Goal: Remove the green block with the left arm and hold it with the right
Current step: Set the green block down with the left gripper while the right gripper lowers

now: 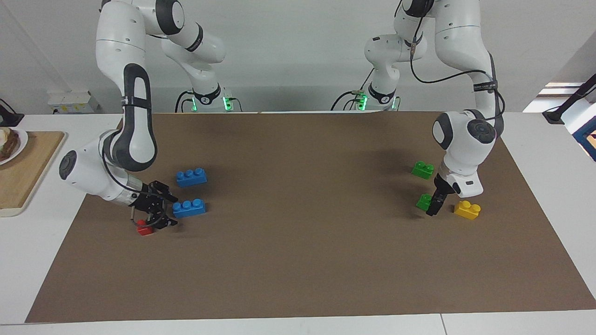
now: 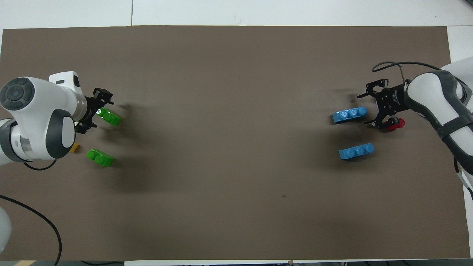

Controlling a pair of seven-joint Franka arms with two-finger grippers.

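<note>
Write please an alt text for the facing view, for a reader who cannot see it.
The left tool is down at the brown mat, open at a green block beside a yellow block; a second green block lies nearer the robots. At the other end, the right tool is low between a red block and two blue blocks.

On the brown mat [image 1: 298,260] there were two green blocks [image 1: 423,169] [image 1: 424,201], two blue bricks [image 1: 191,177] [image 1: 189,208], one yellow brick [image 1: 467,209] and one red brick [image 1: 144,228]; two robot arms [image 1: 125,139] [image 1: 465,144] reached over it.
</note>
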